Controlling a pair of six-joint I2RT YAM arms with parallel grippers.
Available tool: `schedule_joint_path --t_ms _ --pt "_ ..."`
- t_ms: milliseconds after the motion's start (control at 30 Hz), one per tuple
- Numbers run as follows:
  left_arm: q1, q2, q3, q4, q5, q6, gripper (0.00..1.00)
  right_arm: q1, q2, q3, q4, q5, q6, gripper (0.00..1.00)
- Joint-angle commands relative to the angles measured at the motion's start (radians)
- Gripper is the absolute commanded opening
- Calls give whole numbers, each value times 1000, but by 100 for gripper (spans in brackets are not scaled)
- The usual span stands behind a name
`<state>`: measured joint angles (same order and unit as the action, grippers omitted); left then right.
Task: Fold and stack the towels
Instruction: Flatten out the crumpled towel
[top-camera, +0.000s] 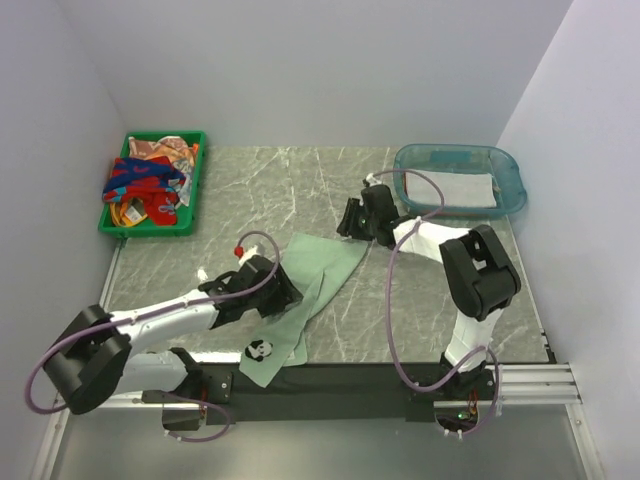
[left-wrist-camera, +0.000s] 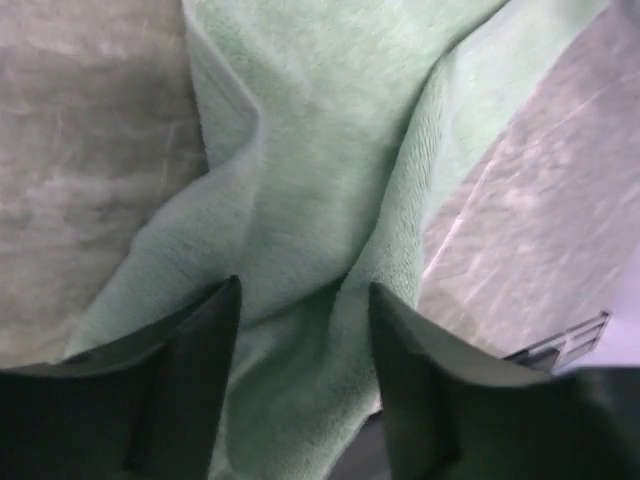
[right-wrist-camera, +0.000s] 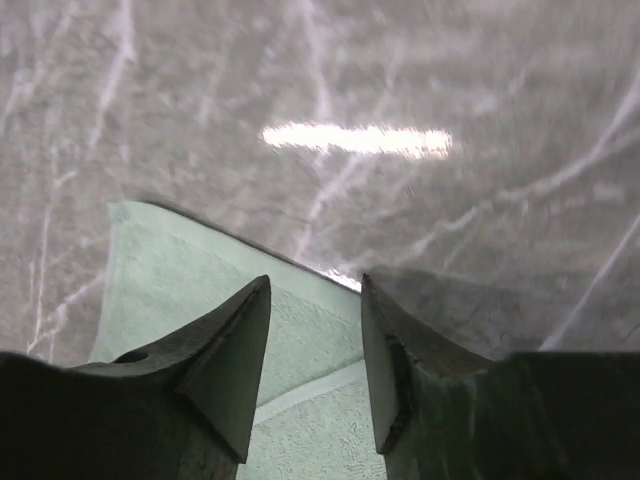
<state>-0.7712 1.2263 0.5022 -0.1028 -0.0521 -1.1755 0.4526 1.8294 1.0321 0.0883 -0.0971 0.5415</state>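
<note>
Diagonally, green towel (top-camera: 325, 265) overhangs table (top-camera: 290, 190) near edge.

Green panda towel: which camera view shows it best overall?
Top external: nearly the whole green towel is visible, lying rumpled on the table, with the panda print at its near end. Left wrist shows only bunched fabric close up; right wrist shows just one edge.
</note>
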Motion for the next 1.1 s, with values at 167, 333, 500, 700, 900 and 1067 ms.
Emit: schedule_joint_path --t_ms 167,333,500,700,900,1067 --pt "119 15 247 -143 -152 195 74 24 -168 154 -261 239 -60 62" --pt "228 242 455 -207 -109 371 73 60 -174 160 -396 333 38 74" --pt "279 461 688 -288 -20 499 70 74 -108 204 -513 384 109 82" --pt "285 607 829 -373 -9 594 70 84 -26 310 -617 442 150 80" --pt "286 627 820 -345 11 606 70 89 57 391 -711 471 184 79" --pt "286 660 840 -348 1 609 64 101 116 450 -768 487 189 78"
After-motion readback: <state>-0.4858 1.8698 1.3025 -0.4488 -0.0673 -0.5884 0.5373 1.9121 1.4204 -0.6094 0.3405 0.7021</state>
